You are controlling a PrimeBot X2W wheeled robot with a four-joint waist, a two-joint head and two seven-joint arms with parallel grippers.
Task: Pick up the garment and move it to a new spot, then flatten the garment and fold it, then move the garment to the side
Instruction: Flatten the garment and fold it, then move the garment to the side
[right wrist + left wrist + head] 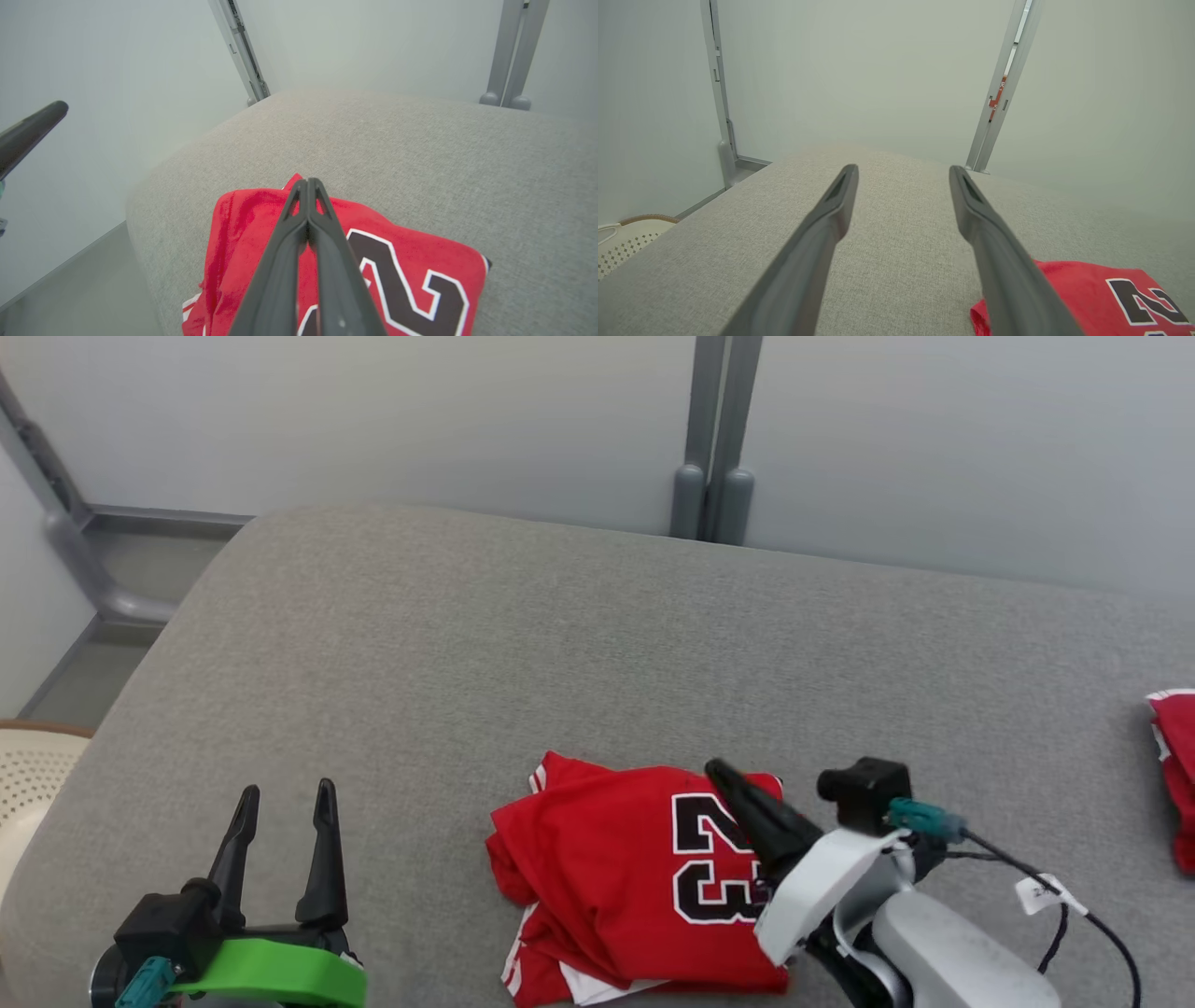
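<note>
Head view, with both wrist views. The grey fabric-covered padded surface (597, 644) serves as the work area. It extends well beyond both sets of jaws, so that room is left for a sideways move.

The red sports jersey with a black, white-edged number (607, 877) is the task's garment. It lies in a compact, layered packet directly beneath the right jaws and off to the right of the left jaws. White-striped hems are exposed at its near edge. The folding is judged largely done, with the move to the side not yet made.

The right gripper (719, 770) is closed completely, finger against finger. Nothing is seen pinched between the fingers. The fingers are held well above the number, tips reaching the packet's far edge (308, 182). Closed fingers are judged suited to pressing or pushing the packet rather than lifting it.

The left gripper (288, 791) is spread to its full width and is empty. It is held above bare surface, apart from the garment, presumably kept clear of the work.

A second red cloth (1174, 775) lies far right of the right jaws. A cream perforated basket (33, 765) stands left of the left jaws, off the surface.
</note>
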